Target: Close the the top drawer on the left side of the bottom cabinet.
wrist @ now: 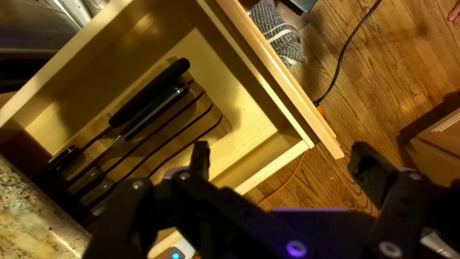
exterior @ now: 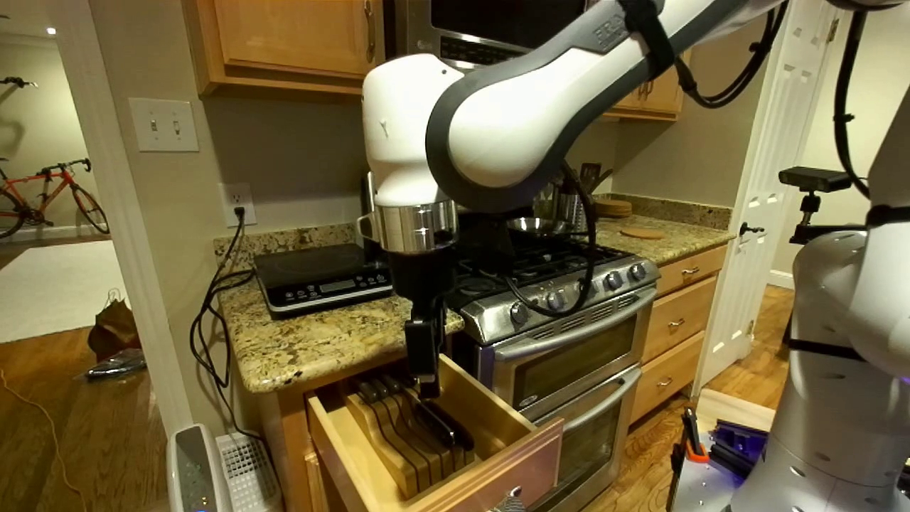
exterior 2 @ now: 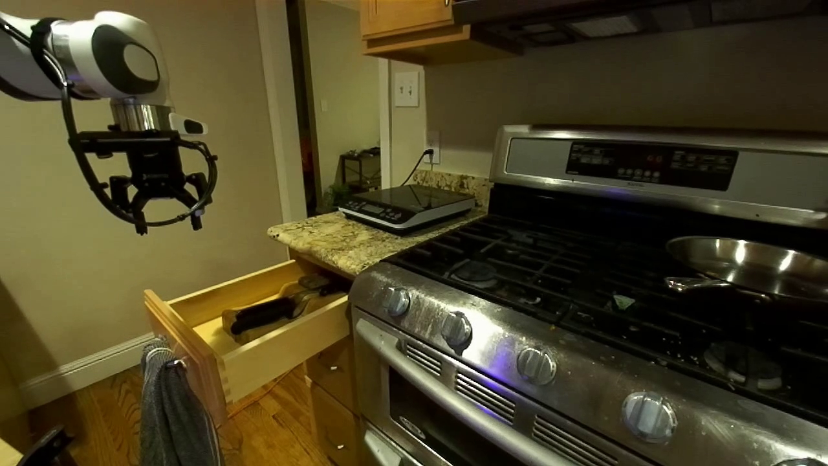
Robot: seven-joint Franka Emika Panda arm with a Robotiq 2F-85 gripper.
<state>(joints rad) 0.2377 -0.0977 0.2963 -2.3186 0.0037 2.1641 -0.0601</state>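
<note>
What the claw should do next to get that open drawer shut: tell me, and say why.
Probably shift the claw outward until it clears the front panel of the drawer. The drawer stands open, and the claw, spread and empty, appears to hang above it rather than in front of that panel, so it seems unready to push. Lowering here might strike the knives inside.

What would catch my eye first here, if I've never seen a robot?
Probably the big white robot arm high in an exterior view, with its open black gripper hanging higher than the wooden drawer and holding nothing. Next comes that drawer, pulled open beside the steel stove, with dark-handled knives in a slotted wooden tray and a grey towel hanging at its front. A red bicycle in the room beyond may surprise you.
</note>
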